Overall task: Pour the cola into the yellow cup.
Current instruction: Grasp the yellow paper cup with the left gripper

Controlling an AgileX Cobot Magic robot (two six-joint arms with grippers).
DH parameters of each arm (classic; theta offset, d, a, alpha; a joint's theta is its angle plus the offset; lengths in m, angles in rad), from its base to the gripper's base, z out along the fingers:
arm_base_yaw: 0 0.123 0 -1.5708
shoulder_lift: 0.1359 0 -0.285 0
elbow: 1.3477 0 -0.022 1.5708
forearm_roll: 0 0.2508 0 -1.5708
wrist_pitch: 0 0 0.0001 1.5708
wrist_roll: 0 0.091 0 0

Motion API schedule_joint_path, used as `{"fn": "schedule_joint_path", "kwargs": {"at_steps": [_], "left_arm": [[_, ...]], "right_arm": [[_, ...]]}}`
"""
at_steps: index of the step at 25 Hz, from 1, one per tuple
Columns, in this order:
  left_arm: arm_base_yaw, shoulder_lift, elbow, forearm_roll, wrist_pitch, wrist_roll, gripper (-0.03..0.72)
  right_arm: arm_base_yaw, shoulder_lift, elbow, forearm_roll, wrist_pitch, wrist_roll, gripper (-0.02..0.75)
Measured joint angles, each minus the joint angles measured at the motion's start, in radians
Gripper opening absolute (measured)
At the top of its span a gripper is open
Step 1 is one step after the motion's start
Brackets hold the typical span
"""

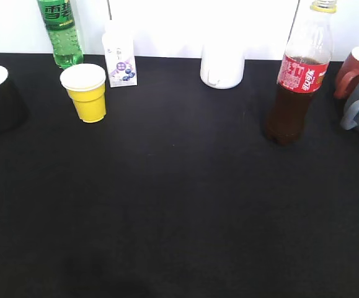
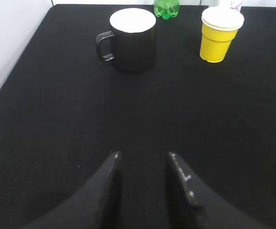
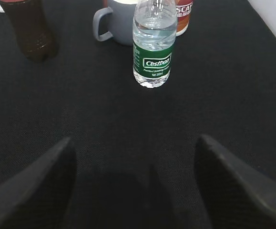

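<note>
Nearest the wrist cameras, both hands are seen high over the black tabletop [image 1: 179,205], and nothing is held by either. The right hand [image 3: 135,181] is spread wide, its two fingers far apart at the bottom of the right wrist view. The left hand [image 2: 142,183] is parted more narrowly, with bare cloth showing between its fingers.

Further out from the right hand, a small water bottle [image 3: 154,45] is met almost straight ahead. The cola [image 1: 298,77] is found up and to the left of that hand, only its dark lower body being caught in the right wrist view. In the exterior view it is shown upright on the right side, long axis vertical, yellow cap on. The right arm is judged the nearer one, so the reach is expected from there, forward and leftward, with a side-on grip across the bottle's body.

Across the tabletop, well apart from the cola, the yellow cup [image 1: 87,93] is placed upright at the far left, ahead and right of the left hand. A black mug [image 2: 130,38] is stood beside it, and a green bottle [image 1: 60,31] and a small carton [image 1: 119,59] just behind. Nothing has been poured yet.
</note>
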Motion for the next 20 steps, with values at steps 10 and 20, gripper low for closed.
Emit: {"fn": "schedule_joint_path", "kwargs": {"at_steps": [10, 20], "left_arm": [[0.000, 0.000, 0.000, 0.000, 0.000, 0.000, 0.240], [-0.004, 0.500, -0.075, -0.264, -0.814, 0.303, 0.525]], "right_arm": [[0.000, 0.000, 0.000, 0.000, 0.000, 0.000, 0.585], [0.000, 0.000, 0.000, 0.000, 0.000, 0.000, 0.585]]}}
